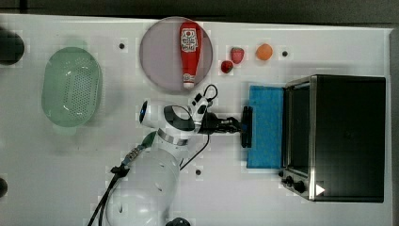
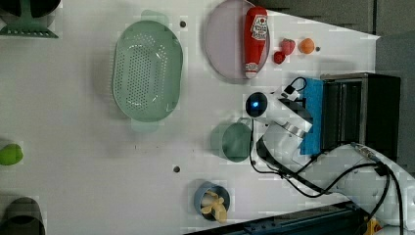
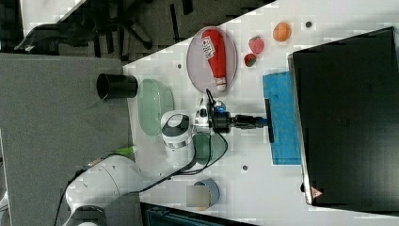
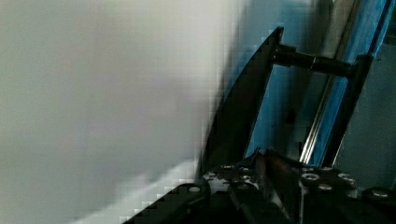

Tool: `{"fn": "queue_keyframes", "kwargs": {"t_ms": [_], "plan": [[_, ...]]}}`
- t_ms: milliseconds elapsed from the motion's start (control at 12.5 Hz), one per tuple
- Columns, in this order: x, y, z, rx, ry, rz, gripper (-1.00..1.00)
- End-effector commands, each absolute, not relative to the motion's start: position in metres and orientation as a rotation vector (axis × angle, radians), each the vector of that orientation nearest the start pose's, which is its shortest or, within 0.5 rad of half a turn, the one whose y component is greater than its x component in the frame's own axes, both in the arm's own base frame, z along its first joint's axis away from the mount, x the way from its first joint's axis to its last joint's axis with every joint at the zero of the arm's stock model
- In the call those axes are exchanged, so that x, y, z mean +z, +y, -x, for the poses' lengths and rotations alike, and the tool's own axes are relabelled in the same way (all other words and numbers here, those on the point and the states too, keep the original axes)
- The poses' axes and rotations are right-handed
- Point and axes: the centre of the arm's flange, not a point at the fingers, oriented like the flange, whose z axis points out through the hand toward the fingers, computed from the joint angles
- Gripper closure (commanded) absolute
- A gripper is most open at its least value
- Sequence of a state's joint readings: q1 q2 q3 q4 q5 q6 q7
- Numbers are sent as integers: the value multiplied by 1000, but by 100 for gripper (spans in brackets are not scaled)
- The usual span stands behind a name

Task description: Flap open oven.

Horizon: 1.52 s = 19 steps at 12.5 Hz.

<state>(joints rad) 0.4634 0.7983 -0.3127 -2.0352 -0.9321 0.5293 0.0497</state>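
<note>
The oven (image 1: 346, 136) stands at the top view's right end of the white table (image 1: 56, 174), a black-topped box with a silver front frame and small black knobs (image 1: 294, 182) at one corner of its front. Its blue-tinted door (image 1: 266, 126) is flapped down and lies about flat, reaching out from the oven's front toward the arm, and the dark mouth of the oven (image 2: 350, 115) stands open in the left view. The door's black bar handle (image 1: 246, 126) runs along the door's far edge from the oven.

The gripper (image 1: 239, 126) reaches level across the table to the middle of that handle, and its fingers (image 4: 275, 170) are closed narrowly on the bar. In the wrist view the handle (image 4: 243, 112) rises just above the fingers, with the blue door (image 4: 369, 28) behind it.

Beyond the door, toward the top view's upper edge, lie two strawberries (image 1: 237, 55) (image 1: 227, 66) close together and a small orange fruit (image 1: 264, 52) just beside them. Farther along is a pale round plate (image 1: 160, 52) with a red ketchup bottle (image 1: 190, 52) lying on it. A green colander (image 1: 71, 93) sits well apart at the top view's left. In the left view a green cup (image 2: 234, 142) lies beside the arm, a blue bowl (image 2: 211, 200) holding something yellowish sits below it, and a green fruit (image 2: 10, 154) rests at the left view's left edge.
</note>
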Motion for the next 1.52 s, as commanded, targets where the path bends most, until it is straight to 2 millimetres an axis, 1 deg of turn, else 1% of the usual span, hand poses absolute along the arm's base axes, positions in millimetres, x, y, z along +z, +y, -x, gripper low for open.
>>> {"fn": "queue_keyframes", "kwargs": {"t_ms": [80,240,400,560,800,960,1120,1280,1440,1520], "plan": [[78,25,-533,-119,26,-2109,65],[98,34,-544,-64,-3,-2174,65],[125,42,-555,-27,-89,-2269,65],[160,49,-567,4,-203,-2377,65],[224,50,-581,61,-445,-2507,65],[270,43,-587,111,-596,-2576,65],[316,27,-589,138,-780,-2635,65],[358,9,-584,141,-938,-2671,65],[400,-2,-578,177,-1022,-2703,65],[420,-4,-574,203,-1053,-2724,65]]}}
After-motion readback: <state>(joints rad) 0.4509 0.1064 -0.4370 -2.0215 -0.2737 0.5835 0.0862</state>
